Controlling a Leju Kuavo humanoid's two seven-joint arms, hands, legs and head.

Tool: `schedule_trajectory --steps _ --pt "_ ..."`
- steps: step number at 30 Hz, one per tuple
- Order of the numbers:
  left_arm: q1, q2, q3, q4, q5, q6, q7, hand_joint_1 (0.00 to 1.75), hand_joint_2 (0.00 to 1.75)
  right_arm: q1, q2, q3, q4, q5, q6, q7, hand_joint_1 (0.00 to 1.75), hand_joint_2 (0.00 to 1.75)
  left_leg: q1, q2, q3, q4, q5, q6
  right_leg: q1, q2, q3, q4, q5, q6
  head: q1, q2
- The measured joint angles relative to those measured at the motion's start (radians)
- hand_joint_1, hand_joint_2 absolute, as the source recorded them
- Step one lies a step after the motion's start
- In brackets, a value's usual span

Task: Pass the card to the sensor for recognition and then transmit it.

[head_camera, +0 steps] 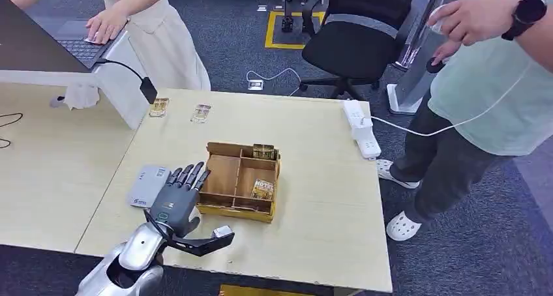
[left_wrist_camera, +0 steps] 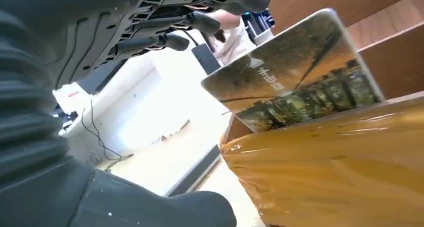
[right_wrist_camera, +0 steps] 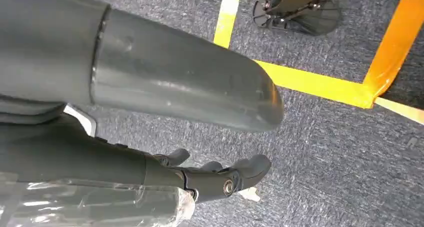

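Pale wood-grain surface (head_camera: 313,244) carries a brown wooden box (head_camera: 239,180) split into compartments, and that box is the landmark for everything that follows. Flat against the surface on the box's left lies a grey sensor pad (head_camera: 148,186), just beside the box wall. Between pad and box hovers the robot's left hand (head_camera: 177,198), dark-fingered, its fingers spread and reaching forward toward the box's left wall, its thumb stuck out toward the box's near edge; nothing sits in its grasp that the pictures show. Inside the box, a card (head_camera: 262,190) printed with a golden landscape leans in the near right compartment, and another small golden item (head_camera: 265,152) sits in the far right compartment. From the left wrist camera, a card (left_wrist_camera: 295,77) stands tilted above the box's glossy wall, its long axis sloping, with the fingers (left_wrist_camera: 200,22) apart from it and to one side. So the card lies to the right of the left hand, across the box wall, and the left arm is plainly the nearer one. The right hand (right_wrist_camera: 220,179) hangs over grey carpet, fingers open and holding nothing.
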Motion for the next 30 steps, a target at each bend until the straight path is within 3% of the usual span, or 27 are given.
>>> schedule_trajectory --steps 13,30 --pt "-0.001 0.003 0.0 0.0 0.063 -0.003 -0.049 0.0 1.75 0.003 0.049 -0.096 -0.002 0.068 0.049 -0.027 0.0 0.0 0.0 0.0 0.0 0.0 0.0 0.0 0.0 0.0 0.0 0.0 0.0 0.0 0.0 0.0" --pt "-0.001 0.008 0.0 0.0 0.064 -0.003 -0.05 0.0 1.75 0.003 0.06 -0.115 -0.002 0.068 0.049 -0.028 0.0 0.0 0.0 0.0 0.0 0.0 0.0 0.0 0.0 0.0 0.0 0.0 0.0 0.0 0.0 0.0"
